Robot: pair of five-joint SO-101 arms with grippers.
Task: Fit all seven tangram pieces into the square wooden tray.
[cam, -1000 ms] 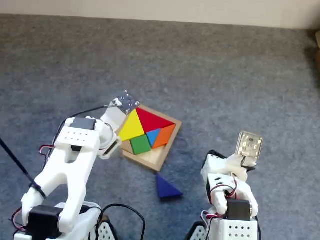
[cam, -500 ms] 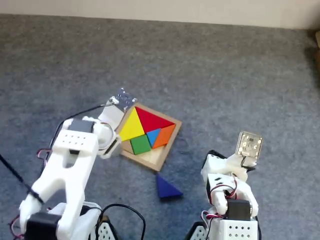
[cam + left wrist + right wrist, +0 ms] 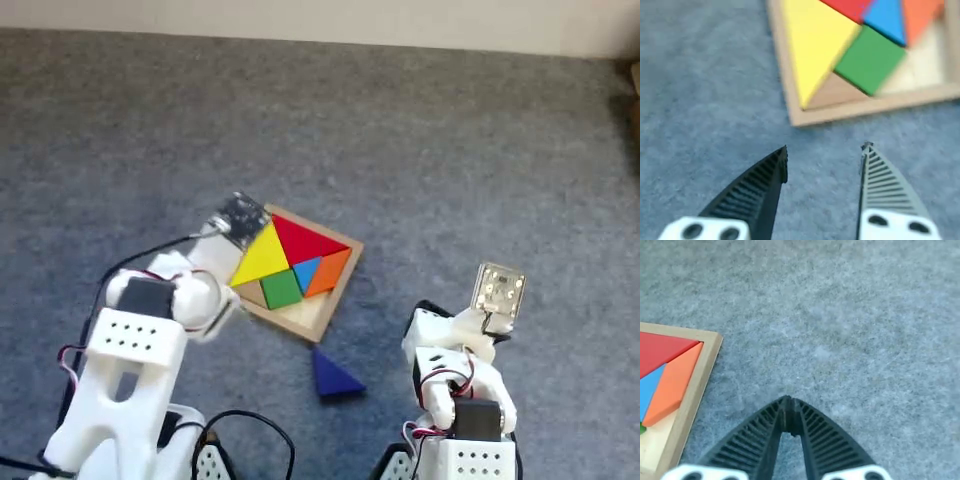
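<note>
**Six pieces in the tray, dark blue triangle outside**

High: the square wooden tray (image 3: 280,318) sits cornerwise on the grey table (image 3: 450,130), ahead of and between the two arms. In it are a yellow triangle (image 3: 262,255), red triangle (image 3: 305,240), small blue triangle (image 3: 305,270), orange parallelogram (image 3: 330,272), green square (image 3: 280,288) and small brown triangle. Bare wood runs along the tray's near-right side. The dark blue triangle (image 3: 333,375) lies on the table just off the tray's near corner, apart from it. The left arm (image 3: 150,300) has its wrist over the tray's left corner.

Left wrist: the left gripper (image 3: 825,147) has its fingers wide apart and empty. It is over the table just outside the tray rim (image 3: 865,107), not touching. Closer detail here: a small brown triangle between the yellow tip, the green square (image 3: 870,57) and the rim.

Right wrist: the right gripper (image 3: 788,405) has its fingertips pressed together, holding nothing. It is over the table beside the tray rim (image 3: 692,400). Red, orange and blue pieces sit at the frame edge.
</note>
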